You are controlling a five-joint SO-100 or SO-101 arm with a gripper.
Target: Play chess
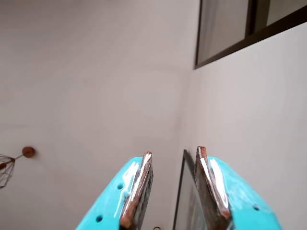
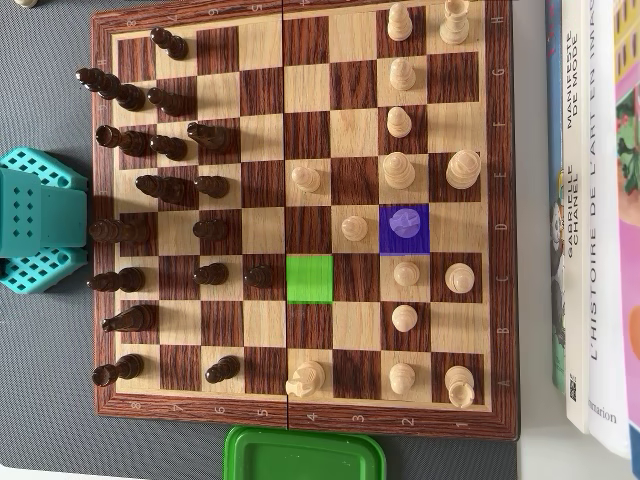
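In the overhead view the wooden chessboard [image 2: 310, 90] lies flat, with dark pieces [image 2: 150, 185] along its left side and light pieces [image 2: 400, 170] on its right half. One square is tinted purple [image 2: 404, 222] and has a piece on it. Another square is tinted green [image 2: 309, 278] and is empty. In that view only the arm's teal base [image 2: 40, 220] shows, left of the board. In the wrist view my gripper [image 1: 173, 151] points up at bare walls, open, with nothing between its teal fingers [image 1: 136, 187].
A green lid [image 2: 305, 455] sits at the board's lower edge, and books [image 2: 595, 200] lie along its right side. The wrist view shows a dark window frame [image 1: 249, 33], a wire lamp [image 1: 7, 167] and a dark-framed panel [image 1: 184, 191].
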